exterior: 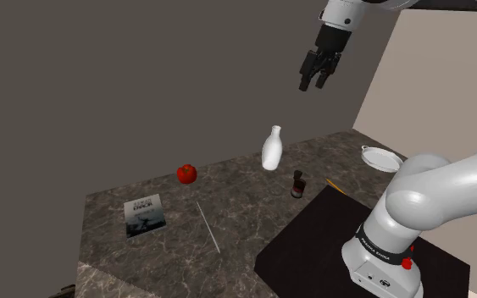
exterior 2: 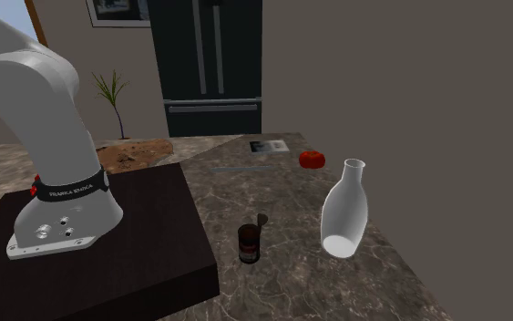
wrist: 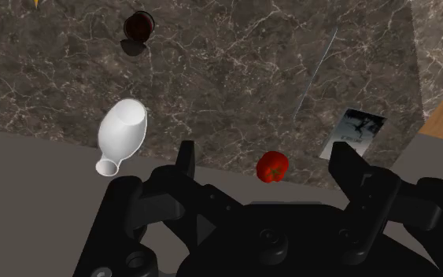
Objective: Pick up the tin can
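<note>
Pincer point(exterior: 313, 87) hangs wide, empty, high above the dark tin can point(exterior 2: 249, 244) standing near a white vase point(exterior 2: 344, 212).

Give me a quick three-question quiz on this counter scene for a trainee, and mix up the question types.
1. True or false: the pincer is shut on the tin can.
2. Which of these is nearest the tin can? A) white bottle B) red fruit C) booklet
3. Fill in: the pincer hangs high ___ the marble counter, fingers apart.
Key: 1 false; 2 A; 3 above.
</note>
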You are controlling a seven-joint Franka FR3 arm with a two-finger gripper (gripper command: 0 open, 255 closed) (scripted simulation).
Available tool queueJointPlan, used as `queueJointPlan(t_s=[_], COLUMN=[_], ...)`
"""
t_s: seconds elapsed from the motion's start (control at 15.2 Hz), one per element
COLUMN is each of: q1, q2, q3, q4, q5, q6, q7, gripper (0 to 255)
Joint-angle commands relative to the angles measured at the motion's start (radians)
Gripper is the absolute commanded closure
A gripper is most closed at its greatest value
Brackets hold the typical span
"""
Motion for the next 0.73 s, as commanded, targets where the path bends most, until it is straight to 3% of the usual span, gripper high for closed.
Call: queueJointPlan(t_s=[0.0,0.66], q1=[0.0,-0.047], q2=[0.0,-0.001], q3=[0.0,-0.057], q4=[0.0,-0.318], q5=[0.0,-0.057], q6=[0.0,0.311], q7=[0.0,-0.047], gripper=[0,0])
